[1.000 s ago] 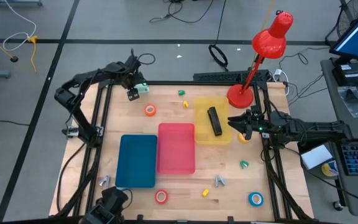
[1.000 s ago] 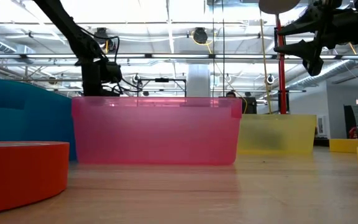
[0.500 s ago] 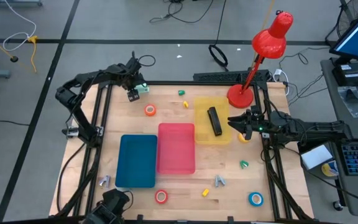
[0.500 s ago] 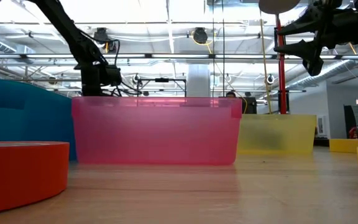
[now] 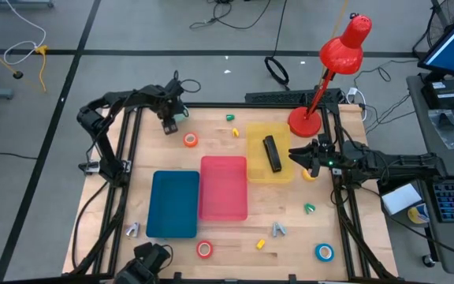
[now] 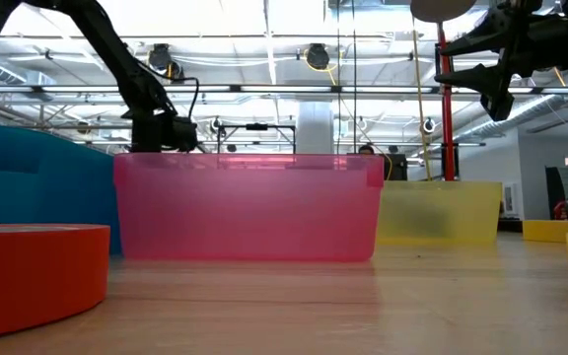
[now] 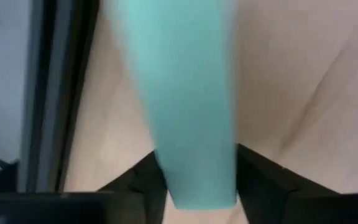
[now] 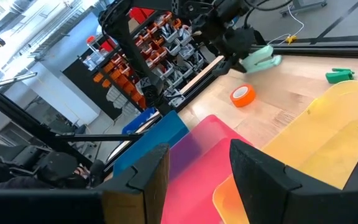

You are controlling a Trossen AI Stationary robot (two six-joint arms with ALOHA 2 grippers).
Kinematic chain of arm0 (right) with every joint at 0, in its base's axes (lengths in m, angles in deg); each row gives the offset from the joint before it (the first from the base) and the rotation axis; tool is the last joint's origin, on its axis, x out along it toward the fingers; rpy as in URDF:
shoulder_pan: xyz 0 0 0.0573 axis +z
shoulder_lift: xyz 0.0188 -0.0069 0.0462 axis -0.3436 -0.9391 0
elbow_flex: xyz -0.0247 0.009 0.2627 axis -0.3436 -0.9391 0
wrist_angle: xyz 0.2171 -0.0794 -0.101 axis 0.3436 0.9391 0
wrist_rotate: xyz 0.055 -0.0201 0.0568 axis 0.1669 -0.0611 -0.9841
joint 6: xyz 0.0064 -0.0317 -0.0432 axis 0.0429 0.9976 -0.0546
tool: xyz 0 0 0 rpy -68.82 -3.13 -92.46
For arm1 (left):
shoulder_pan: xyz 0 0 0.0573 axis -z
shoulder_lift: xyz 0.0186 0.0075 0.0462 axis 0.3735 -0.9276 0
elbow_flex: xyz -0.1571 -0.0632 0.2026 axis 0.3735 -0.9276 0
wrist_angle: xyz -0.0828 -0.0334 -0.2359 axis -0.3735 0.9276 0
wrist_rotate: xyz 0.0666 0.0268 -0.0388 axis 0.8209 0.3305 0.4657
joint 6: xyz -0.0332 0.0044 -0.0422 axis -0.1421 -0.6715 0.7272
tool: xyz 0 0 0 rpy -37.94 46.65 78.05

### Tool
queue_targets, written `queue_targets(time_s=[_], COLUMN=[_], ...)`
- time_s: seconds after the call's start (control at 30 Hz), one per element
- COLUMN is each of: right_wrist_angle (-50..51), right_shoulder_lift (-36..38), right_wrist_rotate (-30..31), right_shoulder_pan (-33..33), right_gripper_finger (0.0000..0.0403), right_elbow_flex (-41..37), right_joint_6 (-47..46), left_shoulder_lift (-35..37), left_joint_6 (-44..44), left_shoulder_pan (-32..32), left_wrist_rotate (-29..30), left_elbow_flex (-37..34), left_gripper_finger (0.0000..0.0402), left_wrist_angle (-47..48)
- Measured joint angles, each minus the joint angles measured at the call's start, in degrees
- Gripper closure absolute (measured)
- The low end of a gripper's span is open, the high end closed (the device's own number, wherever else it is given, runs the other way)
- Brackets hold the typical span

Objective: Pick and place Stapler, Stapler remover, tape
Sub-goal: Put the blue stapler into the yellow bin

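Note:
A mint-green stapler [image 5: 182, 116] lies flat on the table near its far-left corner; the right wrist view shows this stapler [image 8: 261, 60] too. My left gripper [image 5: 169, 124] is low over it, open, with a finger on either side of the stapler's end [image 7: 194, 124]. My right gripper [image 5: 305, 158] hangs open in the air by the yellow bin [image 5: 284, 175], touching nothing. A black stapler [image 5: 272, 153] lies in that bin. Tape rolls lie on the table: orange [image 5: 190, 140], red-orange [image 5: 204, 249], blue [image 5: 324, 252] and yellow [image 5: 312, 174]. My left gripper comes at the mint stapler from above, its two fingers [image 7: 143, 183] standing across the stapler's end [image 7: 197, 180]. The stapler fills the gap between them. Whether the fingers touch it, I cannot tell. The stapler lies on the table.
A blue bin [image 5: 173, 203] and a pink bin [image 5: 224, 187] stand mid-table beside the yellow one. Small staple removers lie scattered: green [image 5: 231, 117], yellow [image 5: 236, 132], green [image 5: 310, 208], grey [image 5: 279, 229]. A red lamp's base [image 5: 304, 121] stands at the far right.
My left gripper has come down over the mint stapler and shifted slightly toward the table's near edge. The stapler has stayed where it lay. My right arm has kept still.

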Motion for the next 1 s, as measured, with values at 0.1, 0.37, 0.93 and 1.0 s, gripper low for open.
queue_targets(time_s=[0.1,0.37,0.93,1.0], right_wrist_angle=[0.09,0.29,-13.56,-20.34], right_shoulder_lift=[0.00,0.00,-6.08,-9.01], right_wrist_rotate=[0.00,0.02,0.26,0.26], right_shoulder_pan=[0.02,0.02,0.00,0.00], right_gripper_finger=[0.0243,0.0243,0.0249,0.0254], right_elbow_flex=[0.00,0.00,0.00,0.00], right_joint_6=[0.08,-0.05,3.40,8.33], left_shoulder_lift=[0.12,0.43,27.81,30.16], left_joint_6=[0.86,2.58,11.47,13.63], left_shoulder_pan=[0.24,0.25,10.71,14.92], left_wrist_rotate=[-0.59,-0.58,-5.65,-5.49], left_elbow_flex=[0.05,0.12,0.04,0.06], left_gripper_finger=[0.0275,0.0275,0.0275,0.0275], left_wrist_angle=[-0.14,2.22,10.44,10.52])
